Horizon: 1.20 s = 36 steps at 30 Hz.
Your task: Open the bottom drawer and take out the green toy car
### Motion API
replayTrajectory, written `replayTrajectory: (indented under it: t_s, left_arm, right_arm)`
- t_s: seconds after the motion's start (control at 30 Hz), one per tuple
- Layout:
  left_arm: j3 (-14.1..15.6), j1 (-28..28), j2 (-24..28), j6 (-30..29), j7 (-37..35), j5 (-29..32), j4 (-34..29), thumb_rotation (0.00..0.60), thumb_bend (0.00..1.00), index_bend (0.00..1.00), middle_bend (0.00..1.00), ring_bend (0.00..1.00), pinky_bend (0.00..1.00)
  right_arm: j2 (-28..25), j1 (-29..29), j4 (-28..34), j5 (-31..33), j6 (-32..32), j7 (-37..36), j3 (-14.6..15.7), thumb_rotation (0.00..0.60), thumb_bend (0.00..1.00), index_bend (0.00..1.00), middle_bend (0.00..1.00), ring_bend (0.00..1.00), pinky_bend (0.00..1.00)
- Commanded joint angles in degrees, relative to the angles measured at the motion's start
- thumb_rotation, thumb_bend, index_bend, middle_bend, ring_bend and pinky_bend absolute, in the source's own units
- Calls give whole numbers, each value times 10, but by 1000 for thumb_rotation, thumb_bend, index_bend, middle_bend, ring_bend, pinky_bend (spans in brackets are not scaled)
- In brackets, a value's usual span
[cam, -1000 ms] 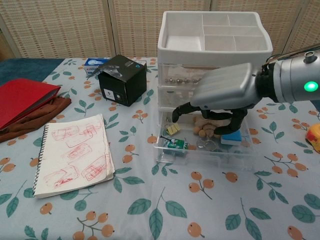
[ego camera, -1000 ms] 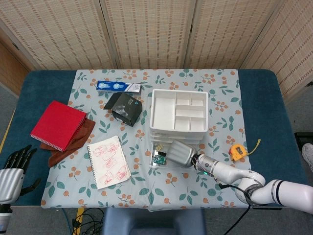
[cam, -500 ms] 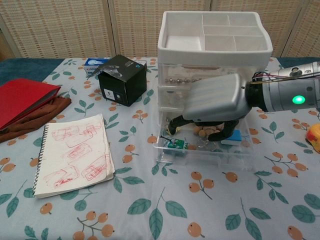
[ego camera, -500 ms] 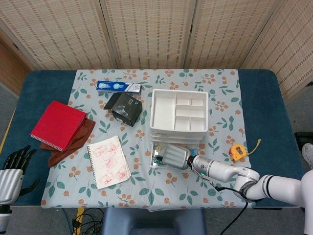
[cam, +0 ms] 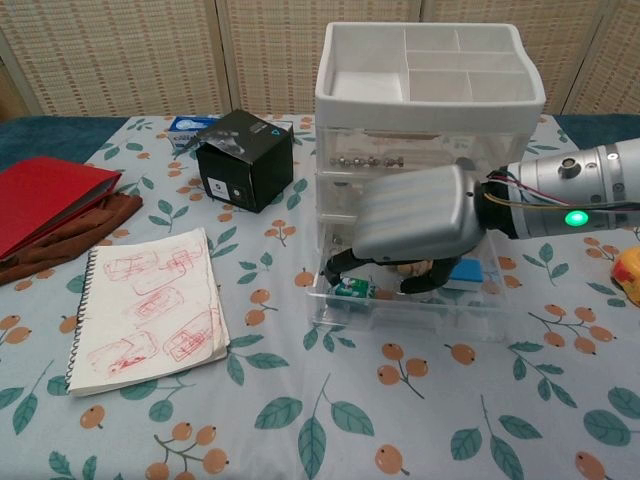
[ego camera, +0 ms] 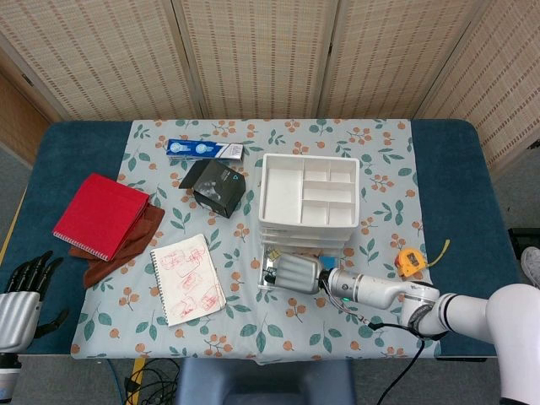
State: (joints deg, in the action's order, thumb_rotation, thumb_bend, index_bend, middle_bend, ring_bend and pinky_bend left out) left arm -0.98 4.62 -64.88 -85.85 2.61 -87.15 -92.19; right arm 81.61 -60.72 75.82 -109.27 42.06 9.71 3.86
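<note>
While the bottom drawer (cam: 405, 310) stands pulled out, the green toy car (cam: 352, 289) lies at its front left. Right hand (cam: 415, 222) reaches in above it, fingers curled down; grasp cannot be told. Left hand (ego camera: 18, 299) rests at the table edge, fingers apart, holding nothing.

Clear glossy plastic bottom drawer (cam: 405, 310), smooth silver metallic right hand (cam: 415, 214), matt floral cloth on table (cam: 300, 400), red-sketched spiral paper notebook (cam: 145, 310)
</note>
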Motion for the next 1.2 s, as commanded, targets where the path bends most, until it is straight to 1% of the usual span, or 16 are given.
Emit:
replayTrajectory:
  t_s: [0.03, 0.33, 0.53, 0.67, 0.87, 1.0, 1.2]
  left_arm:
    - [0, 0, 0, 0, 0, 0, 0, 600, 227, 100, 54, 72, 86]
    - [0, -2, 1, -1, -1, 1, 1, 600, 227, 100, 54, 72, 86]
    - [0, -3, 2, 0, -2, 2, 1, 600, 227, 100, 54, 72, 86]
    - [0, -5, 2, -1, -3, 3, 1, 600, 227, 100, 54, 72, 86]
    - [-1, -3, 0, 1, -5, 1, 3, 600, 227, 100, 54, 73, 86]
    - [-1, -1, -1, 2, -6, -1, 5, 600, 228, 100, 54, 72, 86]
    - [-1, -1, -3, 3, -5, 0, 5, 600, 227, 100, 54, 72, 86]
  right_arm:
    - [6, -4, -6, 1, 1, -2, 3, 600, 362, 227, 844, 1000, 1000]
    - [25, -12, -22, 13, -7, 8, 7, 600, 363, 227, 842, 1000, 1000]
    - [31, -12, -27, 29, -19, 31, 6, 600, 363, 227, 839, 1000, 1000]
    - [26, -8, -19, 42, -21, 47, 4, 600, 364, 230, 839, 1000, 1000]
    - [2, 4, 12, 56, -17, 71, 6, 600, 369, 287, 839, 1000, 1000]
    - [-15, 10, 32, 64, -13, 88, 6, 600, 369, 299, 840, 1000, 1000]
    - [-8, 9, 32, 67, -14, 92, 4, 600, 369, 296, 839, 1000, 1000]
